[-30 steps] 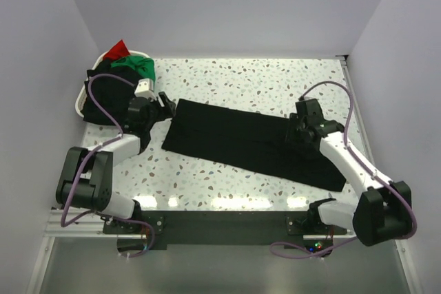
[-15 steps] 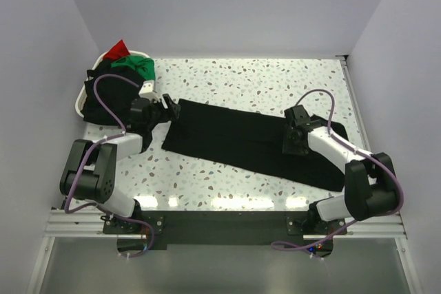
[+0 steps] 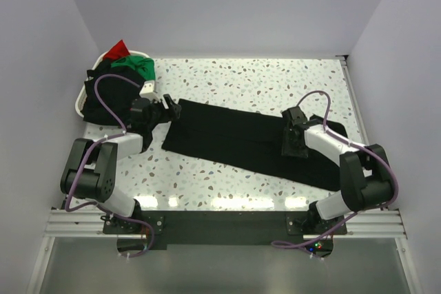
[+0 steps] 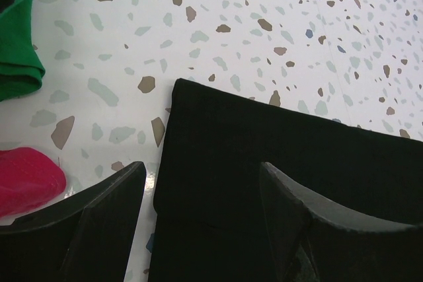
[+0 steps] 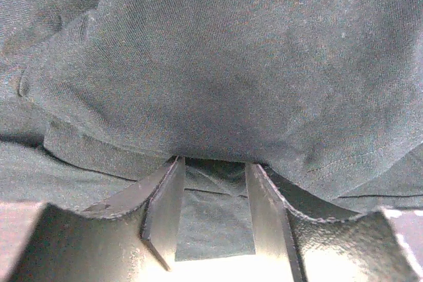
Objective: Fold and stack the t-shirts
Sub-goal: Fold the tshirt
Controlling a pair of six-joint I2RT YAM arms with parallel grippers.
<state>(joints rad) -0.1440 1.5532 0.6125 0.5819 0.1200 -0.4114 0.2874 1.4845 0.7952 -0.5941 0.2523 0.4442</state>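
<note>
One black t-shirt (image 3: 227, 135): left jaws apart over edge; right jaws buried, grip unclear.

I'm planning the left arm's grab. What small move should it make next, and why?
Probably lower the left gripper slightly and close its fingers on the shirt. The fingers stand open and straddle the shirt's left edge near its corner, with one over bare table and one over the cloth, and nothing is gripped yet.
</note>
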